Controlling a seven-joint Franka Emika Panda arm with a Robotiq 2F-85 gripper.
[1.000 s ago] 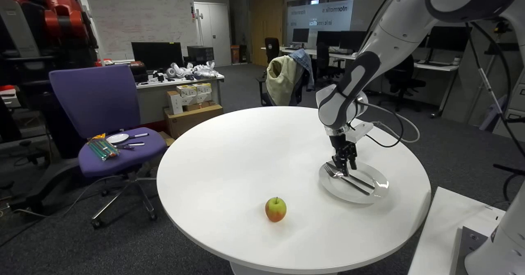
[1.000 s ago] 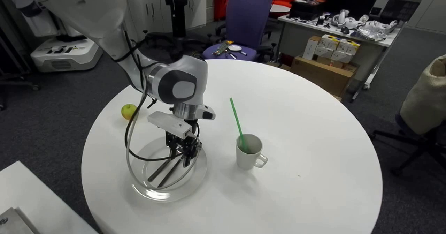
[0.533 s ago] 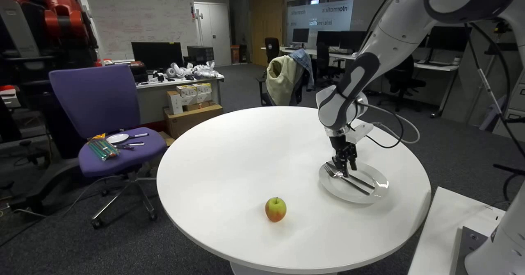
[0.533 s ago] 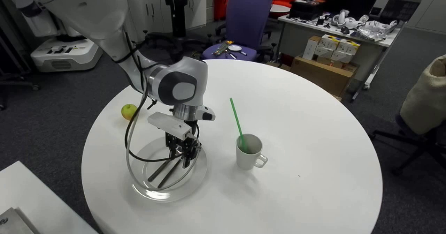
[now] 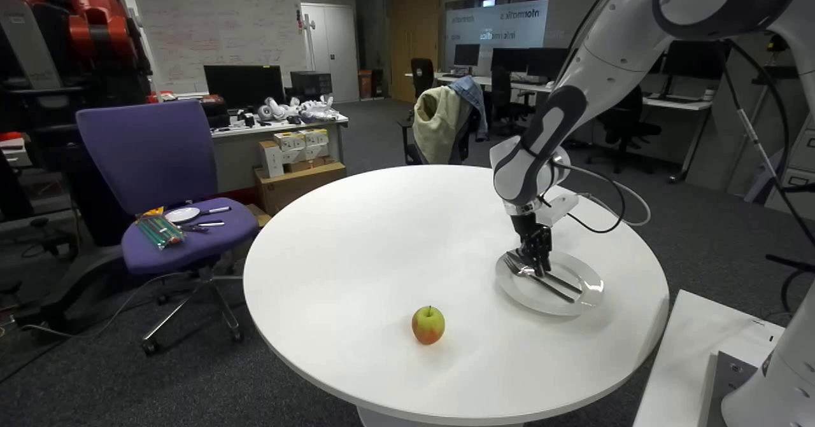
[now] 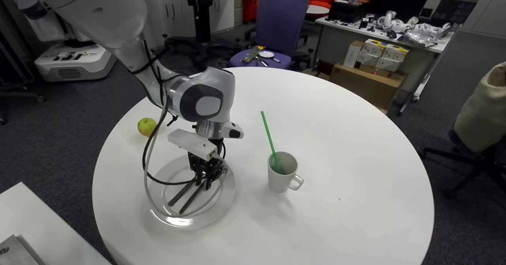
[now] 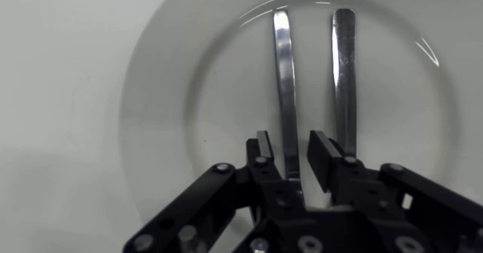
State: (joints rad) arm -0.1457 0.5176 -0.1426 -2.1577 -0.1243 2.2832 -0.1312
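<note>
My claw [image 7: 289,141] grips nothing: in the wrist view the jaws stand part-spread astride the left cutlery handle [image 7: 286,75], gaps both sides, right handle [image 7: 345,75] just outside them. Reads to me as lining up a pinch, so the next move calls for drawing the jaws in evenly. Both handles lie on the white plate [image 7: 151,94]; bench [image 6: 336,130] also has mug [image 6: 278,181] right, apple [image 6: 146,127] far left in an exterior view.

Exterior views: you look down across the round worktop [image 5: 356,255] from different sides, farther off | wrist view: close, downward past the pincer [image 7: 291,143] | all share: plate [image 7: 158,91]
</note>
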